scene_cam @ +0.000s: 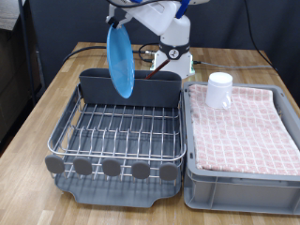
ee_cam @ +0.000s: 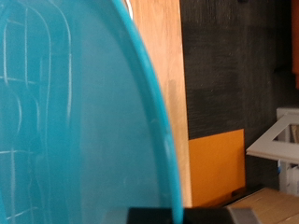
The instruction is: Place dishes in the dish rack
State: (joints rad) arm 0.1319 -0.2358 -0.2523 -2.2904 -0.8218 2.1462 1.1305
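The light-blue plate (scene_cam: 120, 61) hangs on edge above the far end of the dish rack (scene_cam: 117, 141), just over the grey utensil box (scene_cam: 129, 87). My gripper (scene_cam: 125, 21) holds the plate by its top rim. In the wrist view the plate (ee_cam: 75, 121) fills most of the picture and the fingers show at the bottom edge. The white cup (scene_cam: 219, 90) stands upside down on the pink checked cloth in the grey bin (scene_cam: 244, 173). The wooden spoon stands in the grey utensil box.
The rack's wire grid (scene_cam: 122, 127) holds no dishes; round grey tabs (scene_cam: 112, 169) line its near edge. The grey bin stands at the exterior view's right of the rack. The robot's base (scene_cam: 173, 56) is behind the rack on the wooden table (scene_cam: 37, 112).
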